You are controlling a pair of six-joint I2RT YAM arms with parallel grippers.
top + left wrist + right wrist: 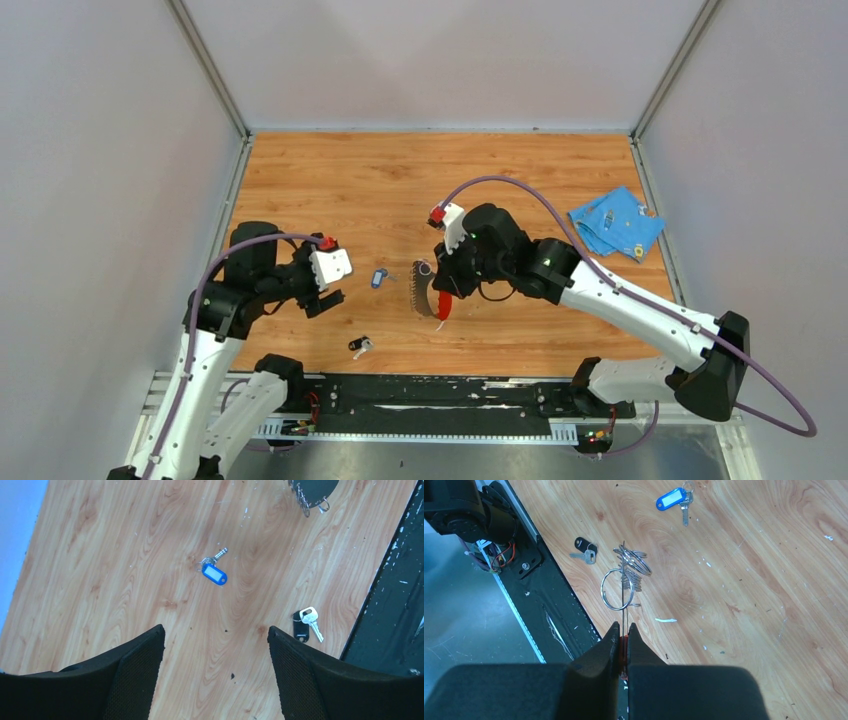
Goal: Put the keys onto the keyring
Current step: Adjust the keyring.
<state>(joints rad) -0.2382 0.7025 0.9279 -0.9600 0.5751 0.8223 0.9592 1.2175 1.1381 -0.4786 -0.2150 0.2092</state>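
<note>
- My left claw [216, 635] is spread, with nothing between the fingers, and hovers over the tabletop [100, 555].
- The blue key [215, 573] lies flat straight ahead, centred between my fingers. Its long axis runs diagonally, so closing would pinch it at a slant.
- The black key [301, 626] lies off toward my right finger, near the black rail [395, 580].
- My right claw [623, 630] is pressed together on the keyring [616, 587] strap, with the ring sticking out ahead.
- The left claw is free and, I reckon, the nearer to the blue key, so my move is forward and down.
</note>
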